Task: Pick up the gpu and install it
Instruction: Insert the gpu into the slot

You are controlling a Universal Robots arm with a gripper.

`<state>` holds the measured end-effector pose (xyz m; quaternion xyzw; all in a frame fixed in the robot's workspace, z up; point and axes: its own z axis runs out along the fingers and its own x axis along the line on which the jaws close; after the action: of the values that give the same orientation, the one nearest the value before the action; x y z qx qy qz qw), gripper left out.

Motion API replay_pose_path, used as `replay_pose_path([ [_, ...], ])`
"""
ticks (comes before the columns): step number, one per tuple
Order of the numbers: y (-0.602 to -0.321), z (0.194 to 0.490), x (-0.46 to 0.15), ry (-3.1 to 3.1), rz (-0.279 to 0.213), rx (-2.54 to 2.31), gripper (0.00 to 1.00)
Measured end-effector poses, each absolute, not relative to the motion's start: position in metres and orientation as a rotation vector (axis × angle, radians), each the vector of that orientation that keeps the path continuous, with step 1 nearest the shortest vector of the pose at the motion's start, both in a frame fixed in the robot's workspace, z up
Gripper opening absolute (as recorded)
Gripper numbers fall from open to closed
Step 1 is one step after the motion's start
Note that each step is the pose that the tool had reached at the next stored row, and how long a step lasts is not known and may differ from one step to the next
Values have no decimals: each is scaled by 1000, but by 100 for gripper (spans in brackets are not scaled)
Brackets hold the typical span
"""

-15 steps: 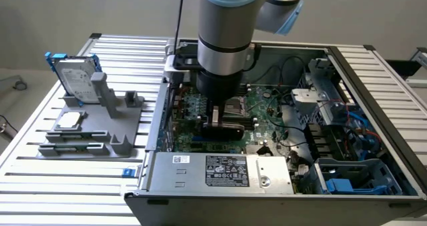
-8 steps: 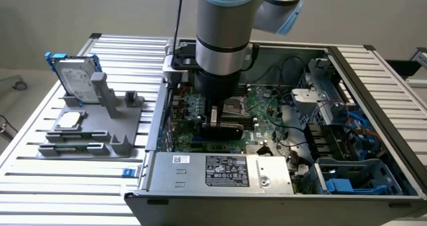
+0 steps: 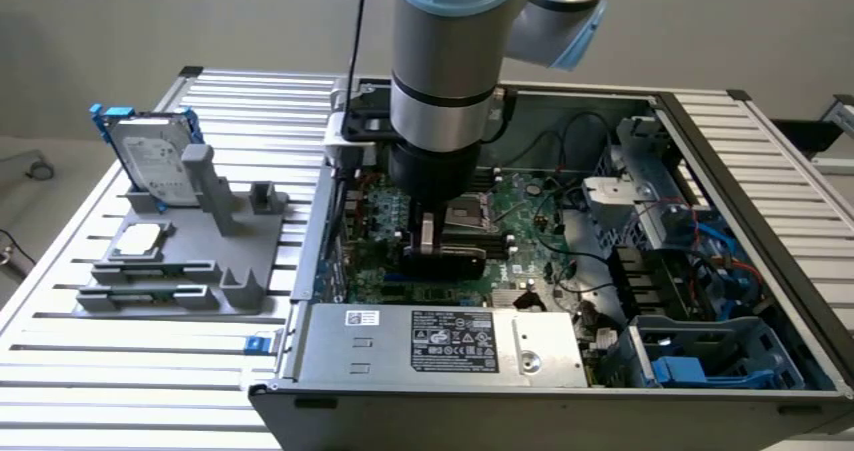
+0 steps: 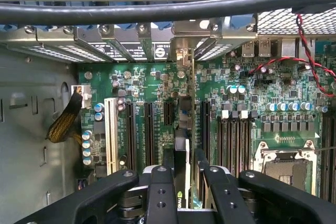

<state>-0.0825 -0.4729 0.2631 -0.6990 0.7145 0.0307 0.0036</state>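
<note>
Most of the gpu [image 3: 449, 262] is hidden in the exterior view: the arm [image 3: 447, 61] stands straight down in front of it, and just a black slab shows under the gripper [image 3: 433, 243], low over the motherboard [image 3: 534, 221]. Whether its lower edge has met a slot cannot be told. In the wrist view the gpu [image 4: 181, 179] is seen edge-on and upright, running toward the rear slot brackets [image 4: 126, 45]; its far end is hard to separate from the metal there. The gripper [image 4: 184, 155] is clamped on the gpu, 1 finger [image 4: 168, 163] on each flat face, jaws at a middling width. A black cable [image 4: 157, 10] crosses in front of the case's rear wall and cuts part of it off

Room is tight: the case [image 3: 534, 421] walls ring the board, the power supply [image 3: 441, 339] sits just in front of the gpu, and the cpu socket [image 4: 286, 174] lies to one side. Black slots [image 4: 148, 135] flank the card. Well apart, at the exterior view's left, a hard drive [image 3: 150, 156] stands in a grey holder [image 3: 174, 271] on the slatted table [image 3: 134, 371]
</note>
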Motion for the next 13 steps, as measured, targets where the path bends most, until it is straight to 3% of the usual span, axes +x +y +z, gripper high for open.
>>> replay_pose_path([
  [13, -473, 260, -82, 2213, 111, -2205, 26],
])
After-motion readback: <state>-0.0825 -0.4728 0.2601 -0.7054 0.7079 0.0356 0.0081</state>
